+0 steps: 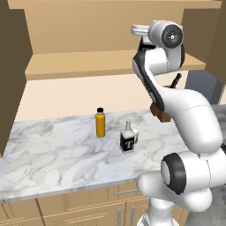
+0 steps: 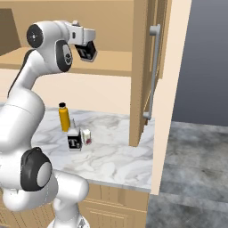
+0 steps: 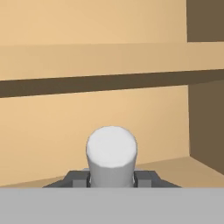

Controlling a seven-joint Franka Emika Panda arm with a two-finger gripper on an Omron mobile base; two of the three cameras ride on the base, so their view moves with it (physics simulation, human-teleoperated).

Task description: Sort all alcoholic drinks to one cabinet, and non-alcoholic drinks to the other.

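The gripper (image 2: pixel 87 50) in the right base view is raised level with the long shelf of the wide cabinet (image 2: pixel 111 67), its jaws clamped on a "T"-label bottle (image 2: pixel 87 52) whose black label faces the camera. Open air lies between bottle and shelf edge. On the marble counter (image 2: pixel 113 160) below stand one orange bottle (image 2: pixel 65 117) and one more "T" bottle (image 2: pixel 74 139), near each other; a small pale item just beside the latter is too small to name. The wide cabinet's right door (image 2: pixel 171 89) with its grey bar handle (image 2: pixel 153 73) stands open above the counter's right end, leaving the shelf inside in view.

In the left base view the arm's upper joints partly hide the hand and its load. The shelf (image 1: pixel 88 66) runs bare leftward, with a brown door (image 1: pixel 13 75) at the left edge. The orange bottle (image 1: pixel 100 123) and the counter's "T" bottle (image 1: pixel 128 137) stand apart on the counter (image 1: pixel 53 154), well back from its front edge.

In the hand view the held bottle's pale round end (image 3: pixel 111 153) rises between dark fingertips (image 3: pixel 76 178); a shelf edge (image 3: pixel 109 83) crosses ahead, a brown wall (image 3: pixel 208 122) at right.
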